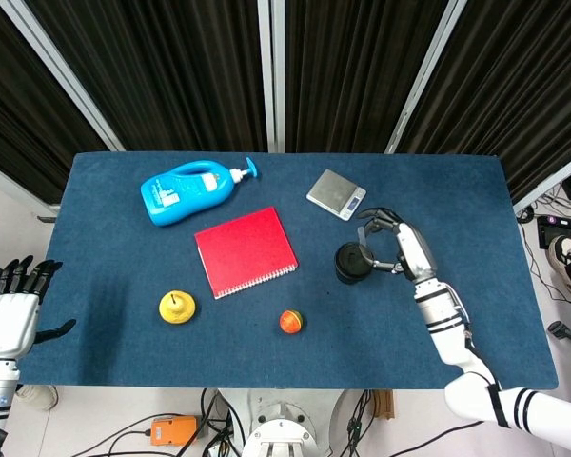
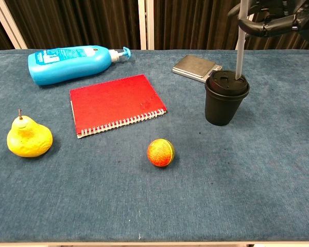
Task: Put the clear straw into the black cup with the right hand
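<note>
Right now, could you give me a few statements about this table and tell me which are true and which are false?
1. The right hand holds the clear straw upright over the black cup. True.
2. The red notebook lies open. False: it is closed.
3. The pear stands on the notebook. False: it sits on the table, apart from it.
4. The blue bottle lies on its side. True.
5. The left hand holds the ball. False: it is off the table's edge, holding nothing.
</note>
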